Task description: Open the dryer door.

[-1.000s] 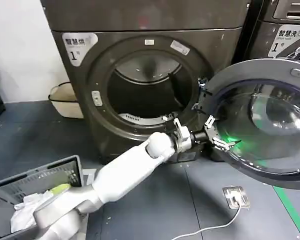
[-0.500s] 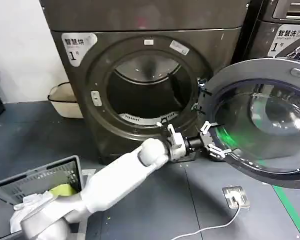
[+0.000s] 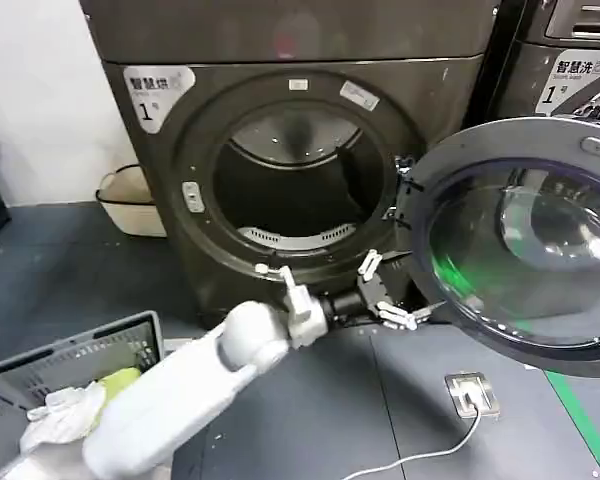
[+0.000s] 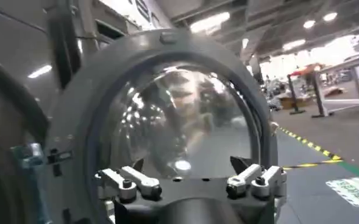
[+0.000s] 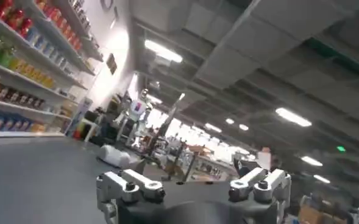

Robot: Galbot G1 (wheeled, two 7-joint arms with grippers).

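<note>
The dark grey dryer (image 3: 280, 40) stands in front of me with its round drum opening (image 3: 295, 180) uncovered. The dryer door (image 3: 520, 250), a grey ring round a glass bowl, is swung wide to the right on its hinge. In the head view my left gripper (image 3: 392, 292) is open and holds nothing. It sits just left of the door's lower rim, apart from it. In the left wrist view the left gripper (image 4: 187, 167) faces the door's (image 4: 185, 109) inner glass. My right gripper (image 5: 191, 176) is open with nothing between its fingers, pointing up at a hall ceiling.
A grey laundry basket (image 3: 40, 380) with clothes stands at the lower left. A cream tub (image 3: 130, 200) sits on the floor left of the dryer. A second machine (image 3: 570, 60) stands behind the door. A white floor socket (image 3: 472, 392) with a cable lies below the door.
My left gripper has drawn back to the left and slightly down, away from the door's lower rim. The door has stayed wide open.
</note>
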